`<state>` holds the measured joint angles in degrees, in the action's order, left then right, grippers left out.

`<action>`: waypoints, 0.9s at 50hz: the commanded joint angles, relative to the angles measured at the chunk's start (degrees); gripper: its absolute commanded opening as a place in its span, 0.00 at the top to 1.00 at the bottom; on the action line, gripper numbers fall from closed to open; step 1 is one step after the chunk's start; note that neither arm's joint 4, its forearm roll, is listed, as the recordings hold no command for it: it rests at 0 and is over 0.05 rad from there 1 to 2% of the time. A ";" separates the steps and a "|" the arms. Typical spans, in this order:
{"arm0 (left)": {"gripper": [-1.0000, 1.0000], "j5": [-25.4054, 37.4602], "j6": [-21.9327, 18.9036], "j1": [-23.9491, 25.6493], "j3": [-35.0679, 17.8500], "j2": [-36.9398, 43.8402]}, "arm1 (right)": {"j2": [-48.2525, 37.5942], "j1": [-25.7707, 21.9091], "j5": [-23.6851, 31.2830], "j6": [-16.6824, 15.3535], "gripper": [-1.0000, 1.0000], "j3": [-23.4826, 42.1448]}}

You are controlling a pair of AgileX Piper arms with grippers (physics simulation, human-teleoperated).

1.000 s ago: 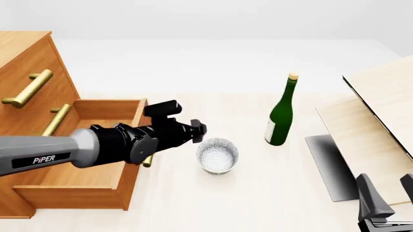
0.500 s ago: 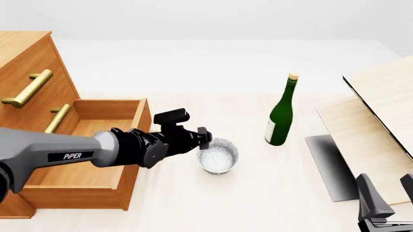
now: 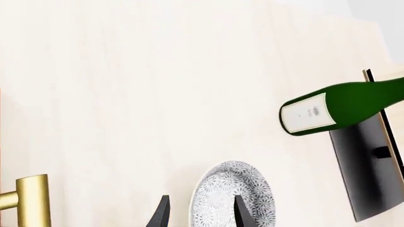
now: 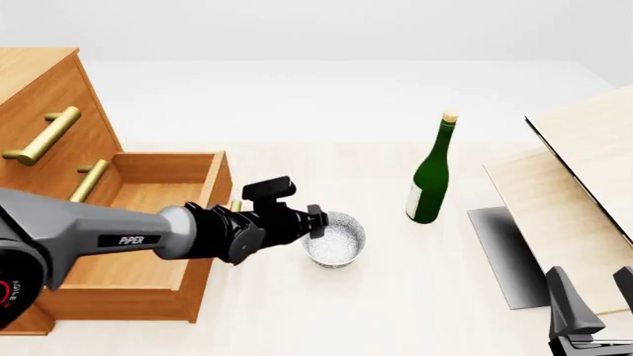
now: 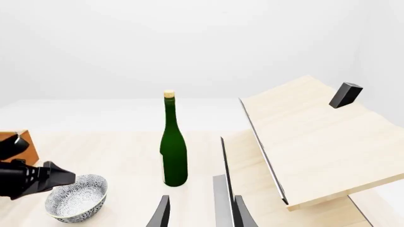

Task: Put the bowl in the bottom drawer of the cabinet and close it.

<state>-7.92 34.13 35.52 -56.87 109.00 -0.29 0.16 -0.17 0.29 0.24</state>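
Since the earlier frames the left gripper [image 4: 316, 219] had come down to the far-left rim of the bowl [image 4: 334, 238], its fingers [image 3: 241, 212] apart, one inside the rim and one outside. The bowl sat on the tabletop [image 4: 327, 311] just beside the open bottom drawer [image 4: 138, 245] of the cabinet [image 4: 40, 96]. The right gripper [image 5: 200, 213] waited spread at the near right corner
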 commanded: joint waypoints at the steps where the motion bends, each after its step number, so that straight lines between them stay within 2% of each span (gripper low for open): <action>1: 0.00 -0.36 0.56 0.25 0.19 1.07 | 0.00 0.01 0.00 0.00 0.00 0.00; 37: 0.00 -1.53 1.43 0.27 0.21 4.30 | 0.00 0.00 0.00 0.00 0.00 0.00; 38: 1.00 -1.56 1.45 0.22 0.15 4.42 | 0.00 0.00 0.00 -0.01 0.00 0.00; 45: 1.00 -2.11 1.42 0.38 0.56 3.93 | -0.01 -0.01 0.00 0.01 0.00 0.00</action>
<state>-9.47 35.58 35.63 -56.74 113.13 -0.29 0.16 -0.17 0.29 0.24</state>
